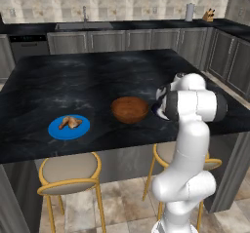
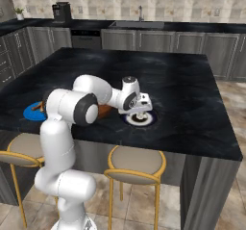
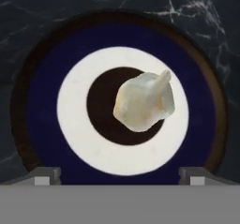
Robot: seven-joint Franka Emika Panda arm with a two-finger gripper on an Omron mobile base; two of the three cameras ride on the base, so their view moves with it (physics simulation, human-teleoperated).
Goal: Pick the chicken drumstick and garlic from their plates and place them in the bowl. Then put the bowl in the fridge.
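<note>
1. The arm [image 2: 96, 96] bends low and forward over the tabletop [image 2: 182, 89].
2. The claw [image 2: 140, 112], spread wide and empty, hangs above the garlic [image 3: 144, 102] on the dark plate [image 3: 42, 106].
3. The bowl [image 1: 129, 109] stands beside it; farther, the drumstick [image 1: 71, 123] lies on the blue plate [image 1: 56, 131].

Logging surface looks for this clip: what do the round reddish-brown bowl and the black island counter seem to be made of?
The round reddish-brown bowl looks like wood with a matte finish: warm brown, faint darker graining inside. The black island counter looks like polished dark stone, perhaps marble: pale veining and soft sheen. Both are rendered, so this is appearance only.
</note>
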